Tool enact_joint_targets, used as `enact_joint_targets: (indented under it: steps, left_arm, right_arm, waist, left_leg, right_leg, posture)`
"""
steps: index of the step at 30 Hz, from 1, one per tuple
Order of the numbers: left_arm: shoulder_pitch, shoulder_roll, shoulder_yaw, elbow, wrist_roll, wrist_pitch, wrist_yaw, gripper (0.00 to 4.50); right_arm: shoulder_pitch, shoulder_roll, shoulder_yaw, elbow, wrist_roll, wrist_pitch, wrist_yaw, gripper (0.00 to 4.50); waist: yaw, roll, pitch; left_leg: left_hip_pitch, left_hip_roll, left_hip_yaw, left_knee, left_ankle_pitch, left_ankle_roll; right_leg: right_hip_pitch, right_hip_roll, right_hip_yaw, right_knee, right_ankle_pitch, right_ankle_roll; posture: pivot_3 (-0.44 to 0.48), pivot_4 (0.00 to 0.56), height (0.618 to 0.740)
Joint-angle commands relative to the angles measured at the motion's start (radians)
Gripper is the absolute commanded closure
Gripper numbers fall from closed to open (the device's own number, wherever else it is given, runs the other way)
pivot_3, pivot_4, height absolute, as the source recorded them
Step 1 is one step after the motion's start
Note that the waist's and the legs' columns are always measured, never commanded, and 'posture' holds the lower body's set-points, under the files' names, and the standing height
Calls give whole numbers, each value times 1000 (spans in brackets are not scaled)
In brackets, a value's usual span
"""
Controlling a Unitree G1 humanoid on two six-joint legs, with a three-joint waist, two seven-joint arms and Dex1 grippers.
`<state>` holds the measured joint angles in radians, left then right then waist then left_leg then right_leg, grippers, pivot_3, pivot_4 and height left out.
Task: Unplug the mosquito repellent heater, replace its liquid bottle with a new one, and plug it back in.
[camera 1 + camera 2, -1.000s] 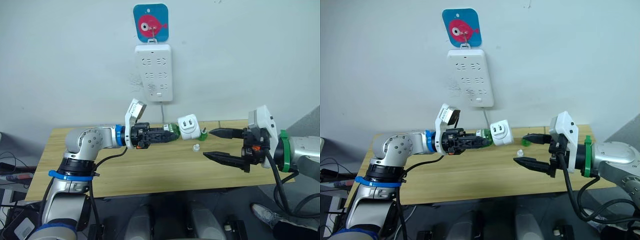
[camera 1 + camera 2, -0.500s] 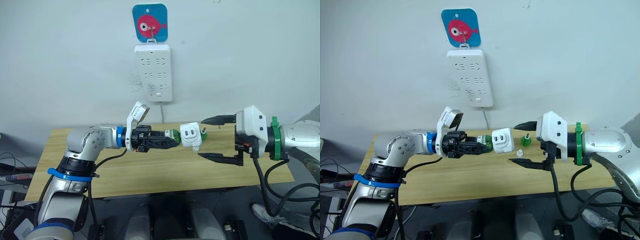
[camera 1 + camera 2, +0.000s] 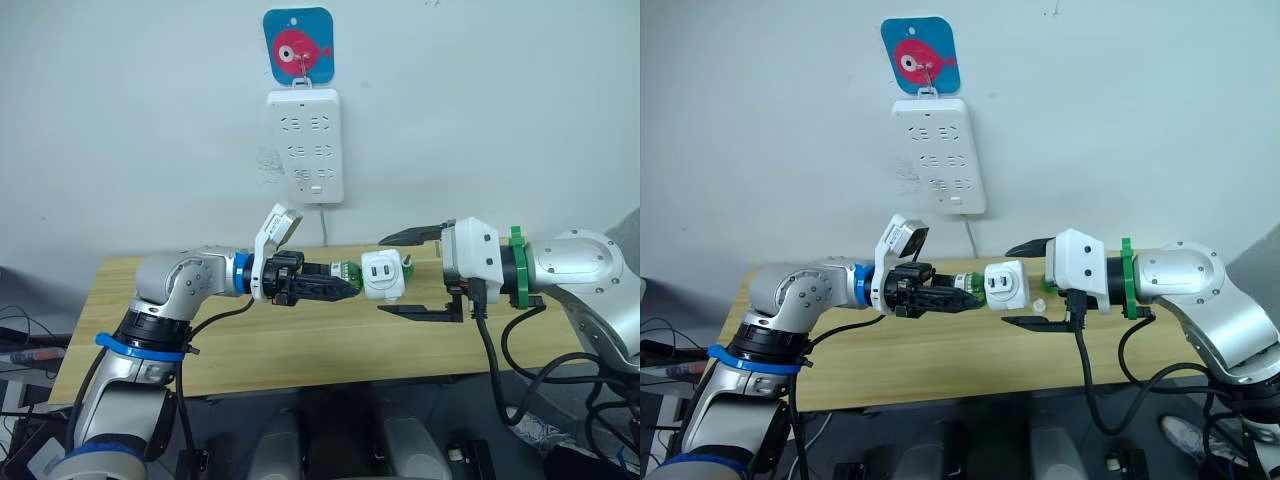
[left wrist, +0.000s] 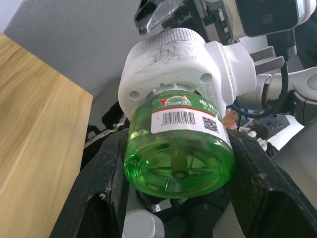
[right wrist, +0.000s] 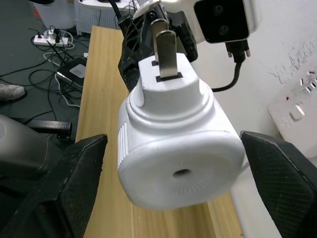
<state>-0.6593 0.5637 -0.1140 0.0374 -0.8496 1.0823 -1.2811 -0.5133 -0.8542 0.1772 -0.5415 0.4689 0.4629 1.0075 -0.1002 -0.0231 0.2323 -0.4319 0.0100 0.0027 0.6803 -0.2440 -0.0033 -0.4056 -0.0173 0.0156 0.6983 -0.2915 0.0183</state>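
My left gripper (image 3: 340, 281) is shut on the new one (image 4: 178, 148), a translucent green bottle with a barcode label, seated in the white mosquito repellent heater (image 3: 384, 276). They hang above the table, the heater's prongs (image 5: 166, 52) pointing up. My right gripper (image 3: 381, 274) is open, one finger above the heater and one below, neither touching it. A sliver of the heater's liquid bottle (image 3: 408, 262), bright green, stands on the table just behind the heater.
The white power strip (image 3: 307, 145) hangs on the wall above the wooden table (image 3: 300, 345), under a blue fish hook (image 3: 300, 45), its cord dropping behind the table. A tiny white cap (image 3: 1040, 303) lies on the table below the heater.
My right gripper has swung left, level with the heater, and now straddles it. The left gripper has kept the bottle and heater, shifting them slightly right and down.
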Motion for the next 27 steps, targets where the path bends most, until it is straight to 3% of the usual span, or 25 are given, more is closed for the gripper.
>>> enact_joint_targets:
  steps: [1, 2, 12, 15, 18, 23, 27]
  left_arm:
    - [-17, 9, 5, -33, -13, -4, -30, 2181]
    - [-17, 11, 5, -33, -13, -3, -33, 2181]
    - [-14, 12, -44, -45, 106, -161, -49, 2181]
    - [-3, 32, -83, -47, 202, -308, -92, 1229]
    - [19, 48, -111, -33, 350, -570, -115, 300]
    - [25, 23, -78, 4, 434, -791, -91, 288]
    - [46, 23, -50, -27, 425, -833, -68, 288]
  right_arm:
    - [-27, 10, -13, -13, -6, -14, 23, 1303]
    - [-29, 13, -14, -13, -8, -12, 26, 1528]
    - [-35, 31, -40, -18, 11, 16, 33, 1528]
    - [-29, 29, -46, -22, 18, 29, 39, 1528]
    - [-13, 19, -63, -32, 54, 86, 37, 1528]
    - [8, -4, -99, -55, 138, 232, 8, 1528]
    - [36, -40, -122, -78, 191, 356, -22, 1528]
  waist:
    - [-1, 0, 0]
    - [-1, 0, 0]
    - [-1, 0, 0]
    - [-1, 0, 0]
    - [-2, 0, 0]
    - [0, 0, 0]
    - [-1, 0, 0]
  left_leg:
    - [0, 0, 0, 0, 0, 0]
    - [0, 0, 0, 0, 0, 0]
    - [0, 0, 0, 0, 0, 0]
    - [0, 0, 0, 0, 0, 0]
    - [0, 0, 0, 0, 0, 0]
    - [0, 0, 0, 0, 0, 0]
    - [0, 0, 1, 0, 0, 0]
  right_leg:
    - [0, 0, 0, 0, 0, 0]
    - [0, 0, 0, 0, 0, 0]
    - [0, -1, 0, 0, 0, 0]
    - [0, -1, 0, 0, 0, 0]
    - [0, -1, 0, 0, 0, 0]
    - [0, -1, 0, 0, 0, 0]
    - [0, -1, 0, 0, 0, 0]
  posture:
    - [-246, 174, 740]
    - [-245, 177, 740]
    - [-244, 174, 740]
    - [-245, 173, 740]
    - [-244, 172, 740]
    - [-239, 171, 740]
    - [-235, 169, 740]
